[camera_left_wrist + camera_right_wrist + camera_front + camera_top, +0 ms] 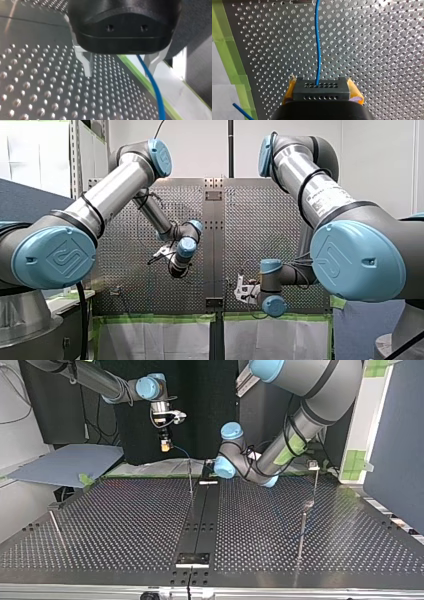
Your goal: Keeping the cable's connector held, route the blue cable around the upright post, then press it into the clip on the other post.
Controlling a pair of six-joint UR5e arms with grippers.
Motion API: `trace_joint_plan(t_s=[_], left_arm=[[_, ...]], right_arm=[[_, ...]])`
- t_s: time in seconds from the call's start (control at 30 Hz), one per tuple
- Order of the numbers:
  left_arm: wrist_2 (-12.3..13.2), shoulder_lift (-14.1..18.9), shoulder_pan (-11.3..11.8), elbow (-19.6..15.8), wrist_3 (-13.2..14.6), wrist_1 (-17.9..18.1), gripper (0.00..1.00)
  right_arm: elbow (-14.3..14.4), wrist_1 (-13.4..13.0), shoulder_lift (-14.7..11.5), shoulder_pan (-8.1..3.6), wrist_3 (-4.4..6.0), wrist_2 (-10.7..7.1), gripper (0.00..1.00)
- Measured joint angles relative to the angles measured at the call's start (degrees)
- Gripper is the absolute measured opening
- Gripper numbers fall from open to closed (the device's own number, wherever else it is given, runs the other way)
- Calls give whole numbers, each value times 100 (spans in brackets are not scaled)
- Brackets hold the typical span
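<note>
My right gripper [321, 86] is shut, its yellow pads clamped on the black connector [321, 89]. The blue cable [318, 45] runs straight ahead from the connector over the perforated plate. In the top view my right gripper [164, 444] hangs above the table's far edge, and the cable [181, 452] leads toward a thin upright post [190, 477]. My left gripper [119, 65] is open; the cable [153, 85] passes between its pale fingers [86, 62], close to one of them and not gripped. In the top view my left gripper [209, 466] sits low beside that post.
At the top view's right stand two more posts [316, 482] [301, 530] with small clips on top. A slanted rod [56, 527] rises at its left. Green tape [229, 50] marks the plate's edge, and a dark centre strip [200, 520] divides the table.
</note>
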Motion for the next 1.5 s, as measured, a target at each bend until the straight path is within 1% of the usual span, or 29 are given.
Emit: trace_joint_plan(t_s=[0.17,0.33,0.47,0.73,1.03,1.27,1.5], left_arm=[[307,-172,-72,0,-307,-62,100],[592,-255,-153,0,-590,-1,100],[786,-263,-180,1,-784,77,100],[1152,-265,-265,1,-1151,291,100],[1569,-267,-385,1,-1569,305,100],[1926,-268,-454,1,-1926,395,100],[2292,-266,-516,1,-2292,447,100]], right_arm=[[0,0,0,2,2,-6,0],[1,-14,-1,4,13,-81,0],[-11,-10,0,5,20,-114,0],[-15,0,-1,3,9,-125,0],[-30,7,-1,-4,-4,-125,0],[-42,29,-1,-3,-9,-125,0],[-43,25,-1,24,-3,-155,0]])
